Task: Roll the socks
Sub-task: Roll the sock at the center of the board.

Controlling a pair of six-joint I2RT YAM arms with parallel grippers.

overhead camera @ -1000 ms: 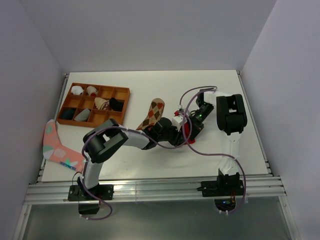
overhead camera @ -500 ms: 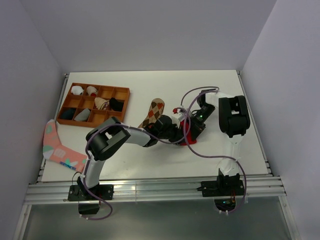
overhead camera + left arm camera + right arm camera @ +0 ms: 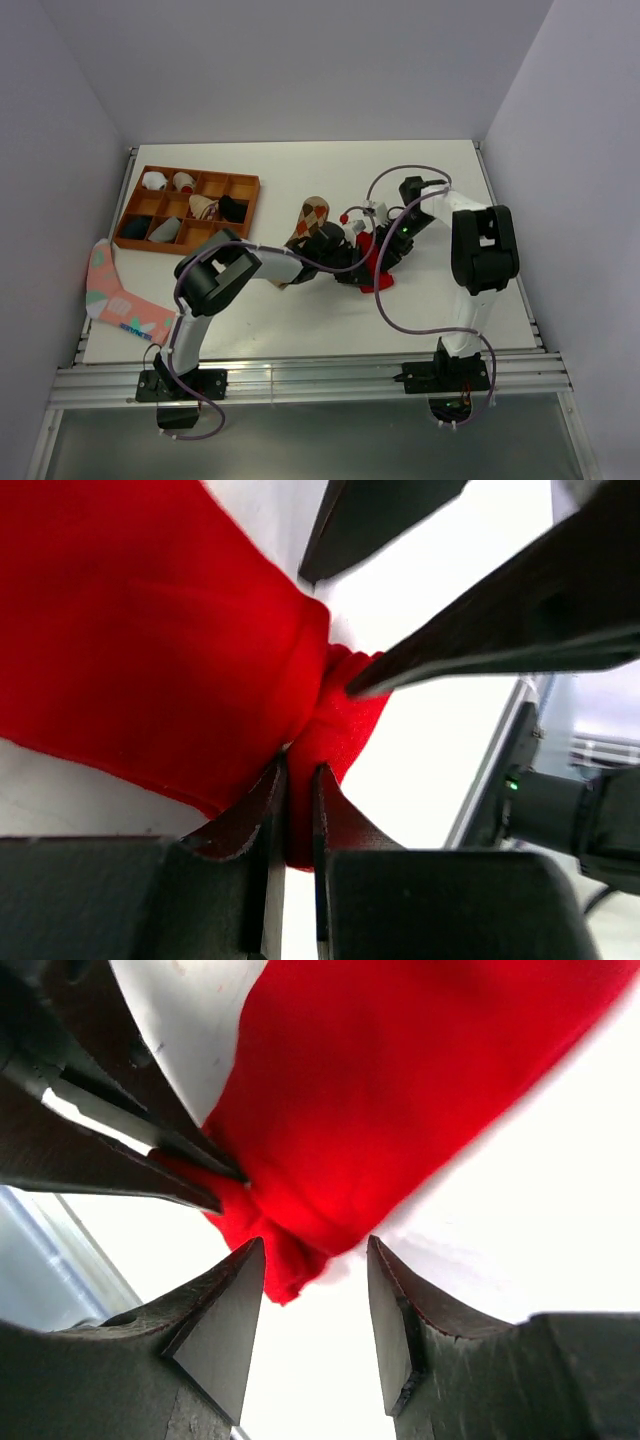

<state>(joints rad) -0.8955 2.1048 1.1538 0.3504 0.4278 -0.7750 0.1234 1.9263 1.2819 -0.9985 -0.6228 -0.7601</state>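
The left gripper has its jaws almost pressed together, pinching a bunched fold of the red sock near the middle of the table. The right gripper has its jaws spread, with the sock's bunched tip between them, closer to the 9 o'clock finger. The argyle sock lies at 10 o'clock from the red one.

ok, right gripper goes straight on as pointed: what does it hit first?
Probably the red sock: its bunched end sits just ahead, between the open fingers of the right gripper. The left gripper pinches it too.
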